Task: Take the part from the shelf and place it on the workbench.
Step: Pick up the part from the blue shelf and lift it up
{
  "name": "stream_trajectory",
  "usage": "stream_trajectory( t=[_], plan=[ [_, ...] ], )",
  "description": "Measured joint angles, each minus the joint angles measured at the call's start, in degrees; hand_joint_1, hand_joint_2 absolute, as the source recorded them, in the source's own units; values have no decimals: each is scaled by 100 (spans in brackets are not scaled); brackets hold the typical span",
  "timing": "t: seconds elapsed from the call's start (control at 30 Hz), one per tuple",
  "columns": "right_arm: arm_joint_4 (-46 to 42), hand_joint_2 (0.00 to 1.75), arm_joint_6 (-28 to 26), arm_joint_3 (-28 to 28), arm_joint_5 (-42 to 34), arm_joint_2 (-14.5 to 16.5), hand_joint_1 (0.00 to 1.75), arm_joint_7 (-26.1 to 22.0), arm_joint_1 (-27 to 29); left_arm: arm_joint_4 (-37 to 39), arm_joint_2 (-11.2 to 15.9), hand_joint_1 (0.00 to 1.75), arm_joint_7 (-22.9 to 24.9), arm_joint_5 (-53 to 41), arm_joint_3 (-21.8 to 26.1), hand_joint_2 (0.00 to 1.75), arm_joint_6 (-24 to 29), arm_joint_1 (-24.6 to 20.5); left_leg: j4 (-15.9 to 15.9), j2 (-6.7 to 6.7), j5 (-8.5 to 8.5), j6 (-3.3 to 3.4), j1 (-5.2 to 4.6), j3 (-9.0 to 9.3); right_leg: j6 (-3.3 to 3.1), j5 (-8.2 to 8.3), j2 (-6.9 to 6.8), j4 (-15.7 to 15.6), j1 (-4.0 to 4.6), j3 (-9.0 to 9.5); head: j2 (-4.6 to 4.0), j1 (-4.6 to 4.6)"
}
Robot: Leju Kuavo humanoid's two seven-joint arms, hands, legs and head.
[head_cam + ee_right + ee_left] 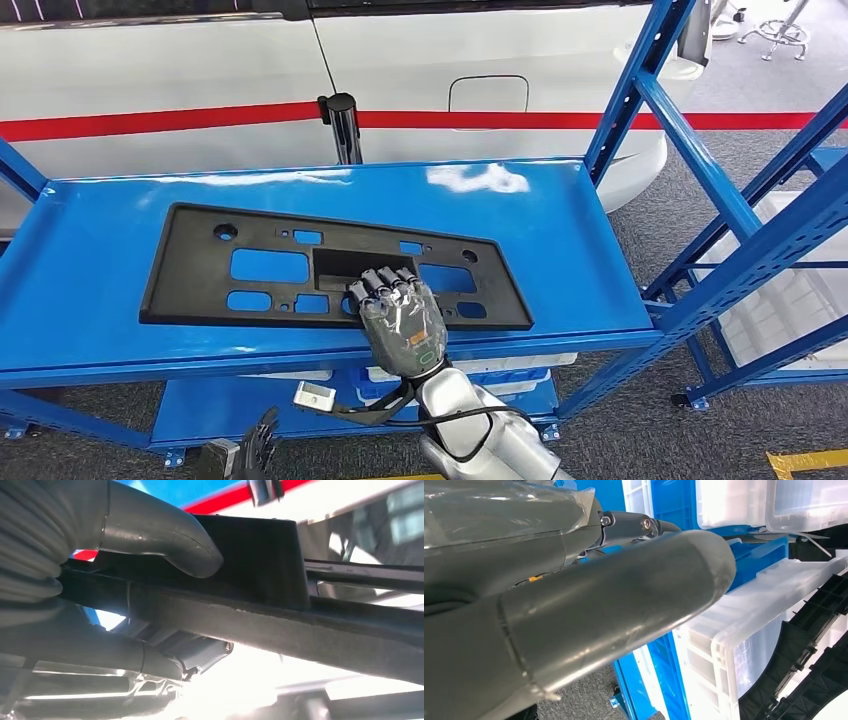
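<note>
A long black plastic part [190,270] with several cut-outs is held just above the top level of the blue shelf [560,230]. My right hand [400,315] reaches over the shelf's front edge and grips the part's near edge at its middle. In the right wrist view the thumb [165,540] lies on one face of the part [260,555] and the fingers [150,655] on the other. My left hand [250,450] hangs low in front of the shelf, fingers apart and holding nothing; its thick thumb [614,600] shows close up in the left wrist view.
A white vehicle [500,60] with a red barrier belt in front of it stands right behind the shelf. Clear plastic bins [734,645] sit on the lower level, with more black parts [814,655] beside them. A second blue rack [790,200] stands to the right, on grey floor.
</note>
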Motion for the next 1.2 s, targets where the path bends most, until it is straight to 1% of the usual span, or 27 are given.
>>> stream_trajectory(
  t=[0.07, 0.1, 0.17, 0.23, 0.3, 0.37, 0.43, 0.5, 0.57, 0.63, 0.67, 0.77, 0.9, 1.07, 1.2],
  plan=[
    [-311, 175, -10, -228, -169, 0, 175, -265, 109, 1, 0, 0, 0, 0, 0, 0, 1, -1, 0, 1, 0, 0, 1, 0, 0, 0, 0, 0, 1, 0, 0, 1],
    [-464, 175, -10, -338, -358, 9, 175, -544, 188, 2, 0, 0, 0, 0, 1, 0, 3, -2, -1, 0, 0, 0, 1, 0, 0, 0, 1, 0, 1, -1, 0, 2],
    [-831, 175, -11, -619, -976, 73, 175, -1427, 408, 8, 0, 0, 0, 0, 2, 0, 16, -3, -1, 0, 0, 0, 1, -1, 0, 0, 1, 0, 1, -2, 0, 1],
    [-1244, 175, 3, -909, -1780, 180, 175, -2346, 638, 16, 0, 0, 0, 1, 2, 0, 31, -6, -1, -1, 0, 0, 1, -1, 0, 0, 0, 0, 1, -2, 0, -1],
    [-1679, 175, 89, -1090, -2746, 231, 175, -2979, 805, 19, 0, 0, 0, 7, 3, 0, 34, -2, -1, -2, 0, 0, 1, -2, 0, -1, -3, 0, 1, -2, 0, -1],
    [-2088, 175, 229, -1171, -3715, 216, 175, -3385, 936, 19, 0, 0, 0, 18, 5, 0, 33, 8, -1, -2, -1, -1, 0, -3, 0, -2, -3, 0, 1, -2, 0, 1],
    [-2391, 175, 349, -1229, -4243, 197, 175, -3598, 1049, 19, 0, 0, 0, 26, 7, 0, 33, 13, -1, 2, -2, -1, -2, -4, 0, -1, -1, 0, 0, -4, 0, 1],
    [-2578, 175, 661, -1262, -4809, 181, 175, -3840, 1130, 18, 0, 0, 0, 54, 9, 87, 15, 14, -1, 4, -2, 0, -4, -4, 1, -1, 0, -1, 0, -5, 0, 1],
    [-2720, 175, 1288, -1281, -5891, 147, 175, -4258, 1217, -4, 0, 0, 0, 118, 21, 175, -53, 31, -1, 0, -2, 0, -3, -4, 1, -1, -2, -1, 0, -4, 0, 2],
    [-2828, 175, 1946, -1336, -6872, 108, 175, -4657, 1317, -69, 0, 0, 0, 167, 59, 175, -128, 74, -1, -2, -1, 0, -3, -4, 1, -1, -3, -1, 0, -3, 0, 1],
    [-2862, 175, 2213, -1374, -7186, 92, 175, -4795, 1357, -107, 0, 0, 0, 178, 88, 175, -151, 95, -1, -2, -1, 0, -2, -4, 1, -1, -3, -1, 0, -3, 0, 1],
    [-2919, 175, 2734, -1475, -7658, 37, 175, -4997, 1419, -198, 0, 0, 0, 186, 178, 175, -172, 139, -1, 0, -2, 0, -2, -4, 1, -1, -2, -1, 0, -3, 0, 0],
    [-2946, 175, 2849, -1543, -7740, -16, 175, -5045, 1466, -276, 0, 0, 0, 189, 243, 175, -172, 189, -1, -1, -2, 0, -1, -5, 1, -1, -3, -1, 0, -3, 0, 1],
    [-2963, 175, 2832, -1586, -7572, -46, 175, -5044, 1497, -348, 0, 0, 0, 116, 301, 175, 32, 240, -1, 0, -2, 0, -1, -4, 0, -1, -2, -1, 0, -4, 0, 1],
    [-2968, 175, 2750, -1600, -7448, -50, 175, -4995, 1497, -329, 0, 0, 0, 109, 322, 175, 73, 216, -1, 0, -2, 0, -1, -4, 1, -1, -3, -1, 0, -4, 0, 1]
  ],
)
